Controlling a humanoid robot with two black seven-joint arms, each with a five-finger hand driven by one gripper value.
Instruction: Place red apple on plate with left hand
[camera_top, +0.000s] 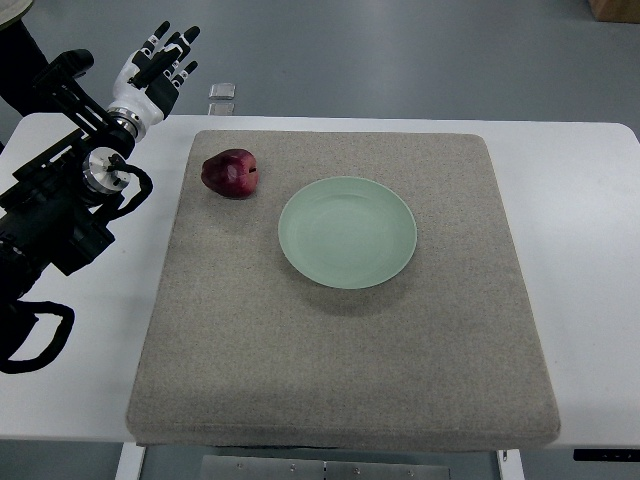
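On the mat (340, 380): one apple (230, 174), one plate (347, 232); left hand (155, 68) spread, empty.

No readable text, label, brand or number shows anywhere — not on the apple (231, 173), the plate (347, 232), the grey mat (340, 370) or the white table (580, 210). The small clear object (222, 92) at upper left is too small to read.
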